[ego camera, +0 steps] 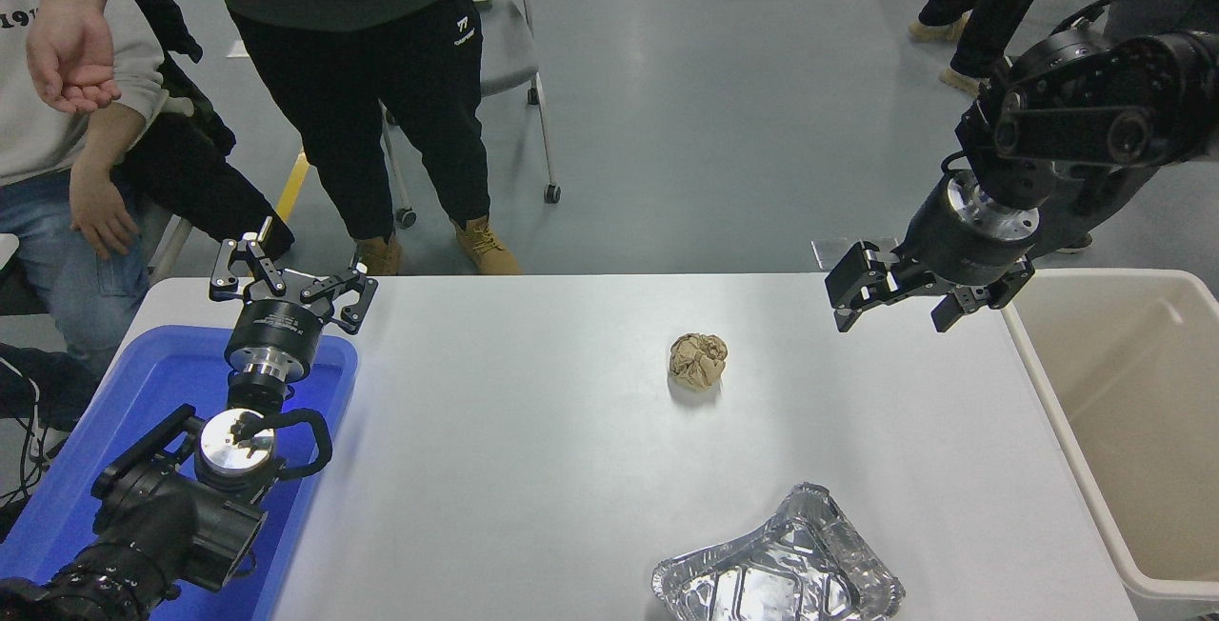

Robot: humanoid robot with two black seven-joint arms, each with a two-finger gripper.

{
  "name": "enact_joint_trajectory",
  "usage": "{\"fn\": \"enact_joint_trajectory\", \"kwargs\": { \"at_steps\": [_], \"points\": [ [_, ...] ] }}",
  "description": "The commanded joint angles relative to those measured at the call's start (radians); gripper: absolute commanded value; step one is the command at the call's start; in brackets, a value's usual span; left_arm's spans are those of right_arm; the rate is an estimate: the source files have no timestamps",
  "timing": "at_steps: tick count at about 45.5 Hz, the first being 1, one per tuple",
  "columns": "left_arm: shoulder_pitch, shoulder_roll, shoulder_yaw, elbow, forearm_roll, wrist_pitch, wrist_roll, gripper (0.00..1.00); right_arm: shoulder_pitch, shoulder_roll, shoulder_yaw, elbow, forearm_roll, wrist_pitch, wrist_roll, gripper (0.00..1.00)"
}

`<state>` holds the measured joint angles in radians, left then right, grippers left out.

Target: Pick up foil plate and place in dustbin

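The right gripper (893,302) is hanging open and empty above the table's far edge, with the crinkled, shiny foil plate (779,573), its rolled rim slightly bent, lying well below and nearer on the white table (495,450). The deep beige dustbin (1124,430) is sitting just to that gripper's right, a crumpled brown paper ball (698,360) to its left. The left gripper (293,283) is resting open over the blue plastic tray (162,383).
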<state>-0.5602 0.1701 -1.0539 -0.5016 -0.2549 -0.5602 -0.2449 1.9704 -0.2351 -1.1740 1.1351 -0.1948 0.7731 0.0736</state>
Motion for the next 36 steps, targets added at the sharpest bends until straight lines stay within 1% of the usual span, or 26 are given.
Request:
{"fn": "enact_joint_trajectory", "kwargs": {
  "at_steps": [1,24,36],
  "points": [
    [-0.001,-0.001,0.000,0.000,0.000,0.000,-0.001,0.99,0.005,0.000,0.000,0.000,0.000,0.000,0.000,1.00],
    [-0.001,-0.001,0.000,0.000,0.000,0.000,-0.001,0.99,-0.008,0.013,0.002,-0.008,0.008,0.000,0.000,1.00],
    [-0.001,-0.001,0.000,0.000,0.000,0.000,-0.001,0.99,-0.024,0.030,-0.010,-0.055,0.003,0.000,0.000,1.00]
  ]
}}
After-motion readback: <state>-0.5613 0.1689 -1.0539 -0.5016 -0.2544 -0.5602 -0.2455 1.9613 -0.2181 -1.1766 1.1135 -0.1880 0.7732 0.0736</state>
